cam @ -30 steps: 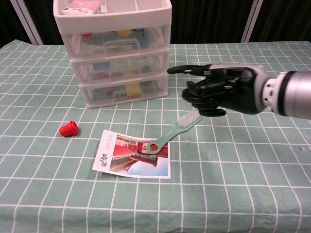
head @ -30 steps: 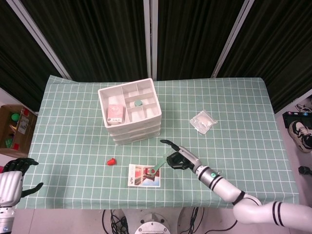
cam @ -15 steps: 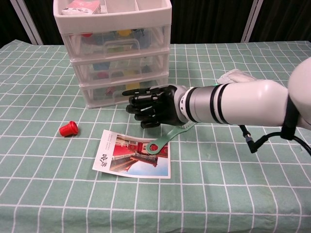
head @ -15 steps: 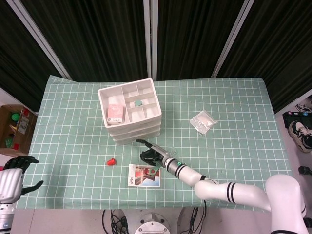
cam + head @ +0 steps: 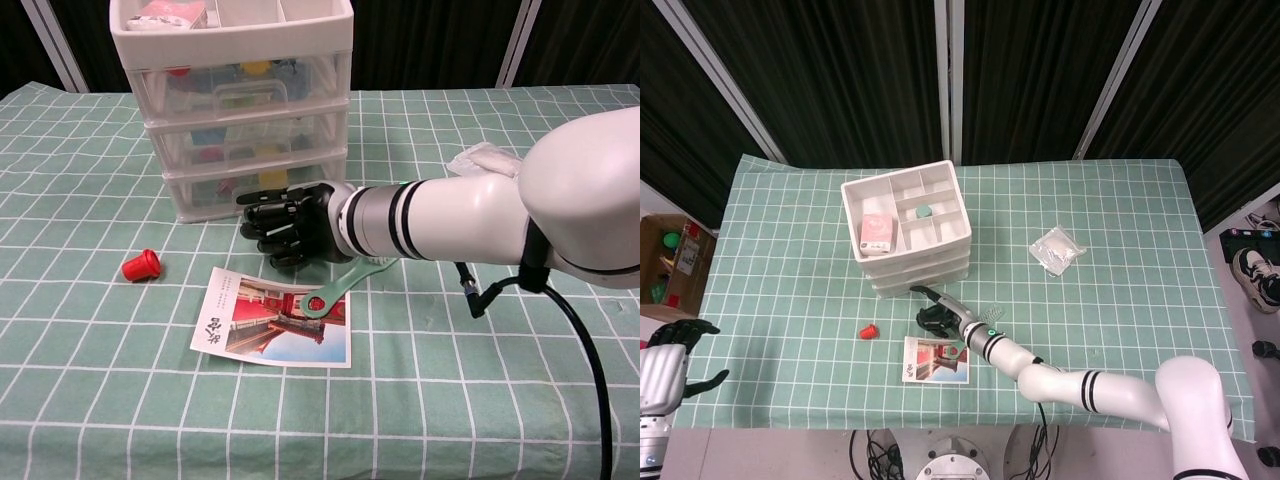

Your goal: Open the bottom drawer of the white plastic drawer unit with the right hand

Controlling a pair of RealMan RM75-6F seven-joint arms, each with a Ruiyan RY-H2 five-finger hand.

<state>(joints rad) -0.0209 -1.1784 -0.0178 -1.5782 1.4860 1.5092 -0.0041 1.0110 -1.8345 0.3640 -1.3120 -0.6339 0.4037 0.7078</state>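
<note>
Only overhead: left hand

Right arm: white, banded black near the wrist, stretched low across the front of the table from the lower right toward the middle. Right hand: black, at the end of that arm, fingers partly curled and pointing left, thumb uppermost, holding nothing visible; seen also from the head camera. Left hand: black, at the far lower-left edge of the head view only, fingers spread apart, empty, on a white forearm.
</note>
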